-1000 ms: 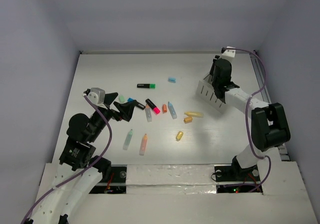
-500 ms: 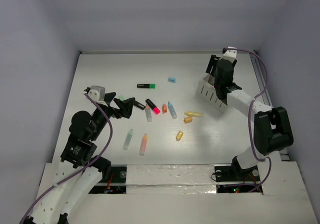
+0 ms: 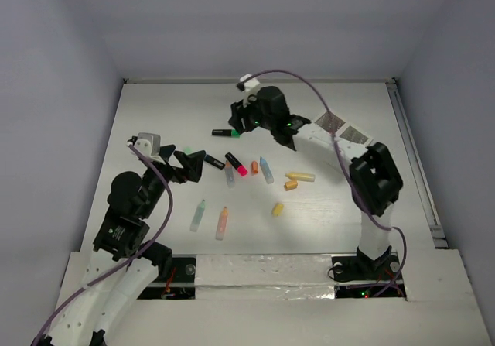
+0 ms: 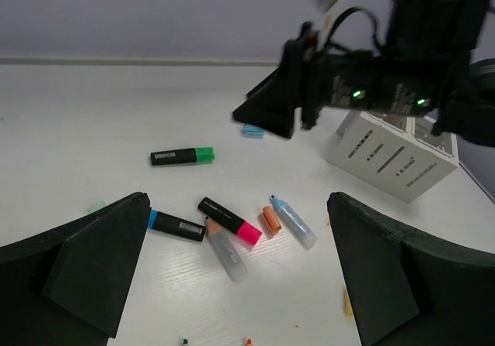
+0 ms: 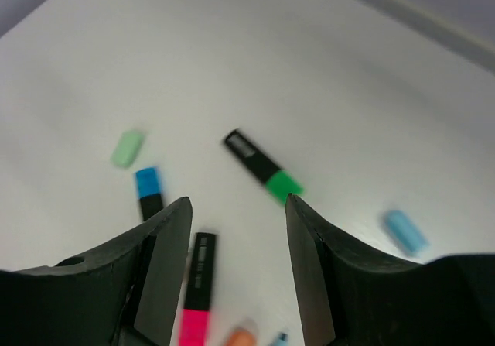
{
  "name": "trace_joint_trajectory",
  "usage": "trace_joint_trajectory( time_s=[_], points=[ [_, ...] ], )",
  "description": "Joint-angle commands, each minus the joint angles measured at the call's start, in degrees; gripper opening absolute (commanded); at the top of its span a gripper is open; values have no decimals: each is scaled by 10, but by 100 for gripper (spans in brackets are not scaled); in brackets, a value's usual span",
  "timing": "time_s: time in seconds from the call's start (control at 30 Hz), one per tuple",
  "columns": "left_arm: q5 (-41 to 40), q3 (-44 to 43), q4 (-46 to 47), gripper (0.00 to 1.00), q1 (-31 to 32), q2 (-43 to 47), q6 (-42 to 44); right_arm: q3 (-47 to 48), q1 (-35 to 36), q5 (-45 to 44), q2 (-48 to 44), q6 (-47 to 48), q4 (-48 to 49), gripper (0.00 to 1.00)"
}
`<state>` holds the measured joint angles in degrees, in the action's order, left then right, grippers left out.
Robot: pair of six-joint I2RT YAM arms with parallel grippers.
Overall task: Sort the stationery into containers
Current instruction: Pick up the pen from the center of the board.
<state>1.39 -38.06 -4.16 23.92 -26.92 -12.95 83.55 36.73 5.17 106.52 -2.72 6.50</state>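
The right arm reached far across the table [image 3: 155,114] toward the left side. Its forearm stretched out so that the right gripper [image 5: 237,207] hung above the green-and-black highlighter [image 3: 227,133]. Its jaws stood partly apart with nothing between them. In the wrist view the highlighter lay flat just beyond the fingertips, untouched.

The left arm was folded low on its own side, with the left gripper [image 3: 189,166] pointing toward the middle of the table. Its jaws were spread wide and empty, hovering near the black marker with a blue end [image 4: 176,226].

The white box [image 4: 394,156] stood on the right part of the table. The right forearm crossed over its front side but left its two open compartments in view from above, though its contents could not be made out.

All the stationery in view lay loose on the table. Between the two grippers a black-and-pink highlighter [image 3: 236,164], an orange cap [image 3: 254,167], a light blue marker [image 3: 266,169] and a clear-bodied marker [image 3: 230,177] lay close together. To their right were a yellow marker [image 3: 299,176], a yellow-orange cap [image 3: 291,184] just beside it, and a yellow cap [image 3: 278,209] a little nearer the bases. A mint marker [image 3: 199,215] and an orange marker [image 3: 222,222] lay side by side near the front edge. A mint cap [image 5: 128,148] sat near the blue-ended marker. A light blue cap [image 5: 405,231] lay apart, to the right of the green highlighter.
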Motion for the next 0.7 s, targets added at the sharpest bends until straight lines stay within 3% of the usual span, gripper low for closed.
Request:
trace_joint_trajectory(
  time_s=[0.0,0.33,0.67],
  points=[
    [-9,-26,15,99,-2,11,-8,96,41,78,76,38,-102,58],
    [-60,-32,2,99,-2,25,-15,316,98,103,262,76,-236,77],
    [-53,-31,3,99,-2,30,-15,414,116,77,362,85,-281,79]
  ],
)
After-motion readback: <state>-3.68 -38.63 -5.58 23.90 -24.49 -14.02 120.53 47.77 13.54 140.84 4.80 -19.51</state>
